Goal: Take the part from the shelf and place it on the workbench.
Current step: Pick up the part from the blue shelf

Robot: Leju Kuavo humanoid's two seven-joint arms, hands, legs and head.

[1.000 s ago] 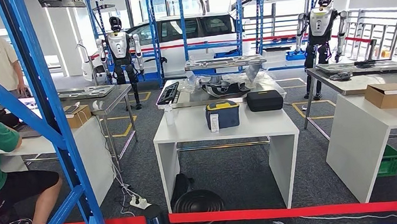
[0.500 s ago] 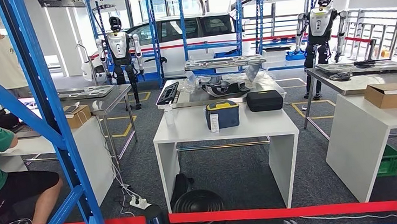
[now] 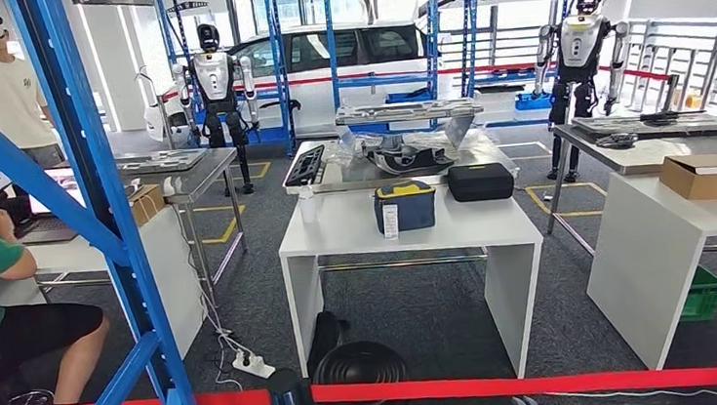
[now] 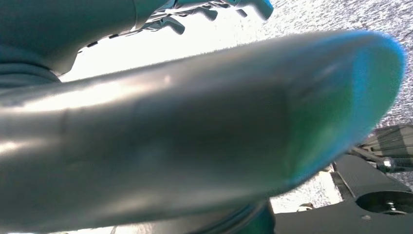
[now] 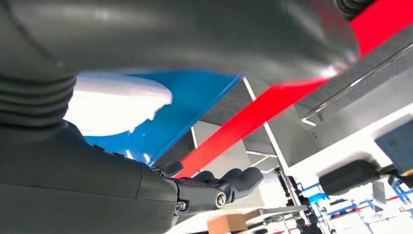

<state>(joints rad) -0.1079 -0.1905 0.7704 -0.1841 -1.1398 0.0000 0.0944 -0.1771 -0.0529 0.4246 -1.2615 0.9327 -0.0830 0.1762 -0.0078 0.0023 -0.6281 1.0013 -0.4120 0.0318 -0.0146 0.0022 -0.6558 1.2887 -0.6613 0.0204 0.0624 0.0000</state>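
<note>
A blurred grey part (image 4: 195, 136) hides most of the left hand (image 4: 204, 9)

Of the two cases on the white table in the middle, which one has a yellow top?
The blue case, the left one, with a yellow band across its lid. The black case beside it on the white table is plain black all over.

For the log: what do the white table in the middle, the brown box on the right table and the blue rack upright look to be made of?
White table: likely laminated board, going by its matte, flat slab top and slab legs. Brown box: corrugated cardboard by its dull tan colour and folded flaps. Blue rack upright: probably painted steel, a glossy blue beam with a diagonal brace.
</note>
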